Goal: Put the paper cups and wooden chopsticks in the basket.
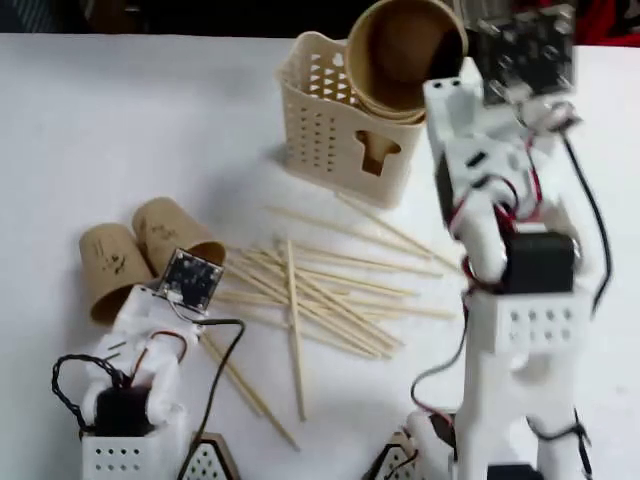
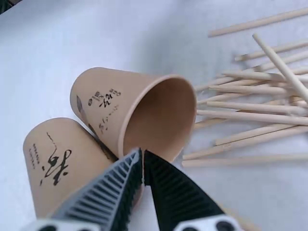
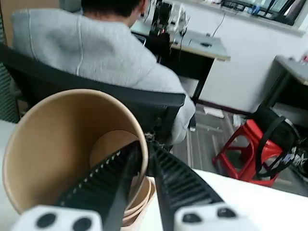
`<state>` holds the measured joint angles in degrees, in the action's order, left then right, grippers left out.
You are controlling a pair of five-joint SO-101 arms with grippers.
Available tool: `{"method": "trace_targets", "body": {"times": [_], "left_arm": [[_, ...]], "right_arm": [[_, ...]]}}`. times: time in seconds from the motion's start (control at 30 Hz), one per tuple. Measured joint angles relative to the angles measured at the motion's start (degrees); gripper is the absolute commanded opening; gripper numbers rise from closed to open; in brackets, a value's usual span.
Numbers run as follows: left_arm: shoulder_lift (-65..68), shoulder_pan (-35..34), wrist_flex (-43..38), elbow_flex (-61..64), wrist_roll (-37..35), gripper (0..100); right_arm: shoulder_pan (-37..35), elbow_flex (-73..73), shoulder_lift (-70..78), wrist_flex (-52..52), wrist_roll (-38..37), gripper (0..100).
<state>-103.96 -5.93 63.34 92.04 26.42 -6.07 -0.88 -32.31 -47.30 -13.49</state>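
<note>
Two brown paper cups lie on their sides at the table's left, one [image 1: 108, 262] beside the other [image 1: 177, 233]. My left gripper [image 2: 142, 155] is shut and empty by the cups. Wooden chopsticks [image 1: 320, 290] lie scattered in the middle of the table. The cream basket [image 1: 335, 130] stands at the back. My right gripper [image 3: 146, 144] is shut on the rim of a single cup, held tilted over the basket's far right corner.
The right arm [image 1: 510, 270] stands tall at the right of the table, its cables hanging beside it. A person in a grey top sits on a black chair [image 3: 96, 91] behind the table, and a red stool [image 3: 250, 149] stands on the floor.
</note>
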Motion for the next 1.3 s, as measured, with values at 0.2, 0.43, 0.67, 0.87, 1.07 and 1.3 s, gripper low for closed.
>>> {"method": "trace_targets", "body": {"times": [0.2,0.43,0.67,0.87,1.07,1.3], "left_arm": [[0.0,0.0,0.0,0.0,0.0,3],[0.0,0.0,0.0,0.0,0.0,3],[0.0,0.0,0.0,0.0,0.0,3],[0.0,0.0,0.0,0.0,0.0,3],[0.0,0.0,0.0,0.0,0.0,3],[0.0,0.0,0.0,0.0,0.0,3]], "right_arm": [[0.18,0.0,6.95,0.62,2.55,1.9],[0.09,0.0,11.96,-0.79,3.87,6.6],[0.0,0.0,13.45,-1.49,3.87,24.1],[0.18,0.53,13.45,-1.67,3.87,12.2],[0.0,2.46,13.63,1.93,3.87,3.7],[0.35,3.69,21.71,10.29,3.87,2.7]]}}
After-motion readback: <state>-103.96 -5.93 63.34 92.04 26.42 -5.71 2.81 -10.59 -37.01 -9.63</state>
